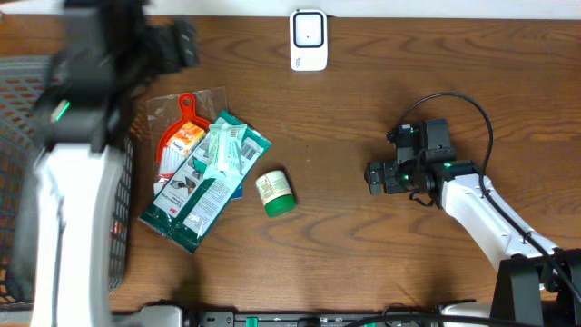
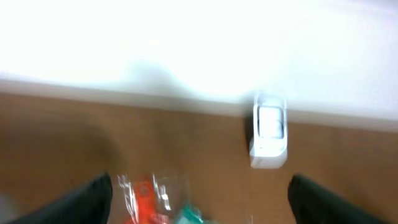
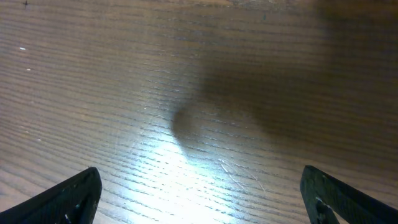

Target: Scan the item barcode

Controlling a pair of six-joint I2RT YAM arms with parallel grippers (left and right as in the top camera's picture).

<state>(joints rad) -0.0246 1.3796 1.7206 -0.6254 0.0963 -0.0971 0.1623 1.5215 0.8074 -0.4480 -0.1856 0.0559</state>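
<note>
- Several candidate items, none lifted: a heap of packets [image 1: 204, 182] lies flat on the surface [image 1: 345, 263], left of centre in the overhead frame. No barcode is legible in any view.
- The heap's long axis runs from upper right to lower left. An orange-handled tool [image 1: 179, 136] in a clear bag sits at its upper left end.
- A small bottle [image 1: 275, 193] lies on its side just beside the heap's right edge, with its green cap toward the lower edge of the frame.
- The scanner [image 1: 308, 40] stands at top centre, up and to the right of the heap and well apart from it.
- The left fingers [image 2: 87, 200] are spread wide with nothing between them. In the left wrist view the orange tool and the packet tops show at the bottom edge between them, and the scanner is ahead, right of centre.
- In the overhead view the left arm is blurred at the upper left, above the basket [image 1: 18, 100].
- The right fingers [image 3: 68, 199] are spread wide over bare wood. They sit right of centre in the overhead view, well apart from the heap, with the bottle in between.
- Judgement: the left arm is the nearer one. I cannot tell which item is meant.
- Judgement: the next move calls for coming down across the heap's long axis, then carrying the item up and right toward the scanner.
</note>
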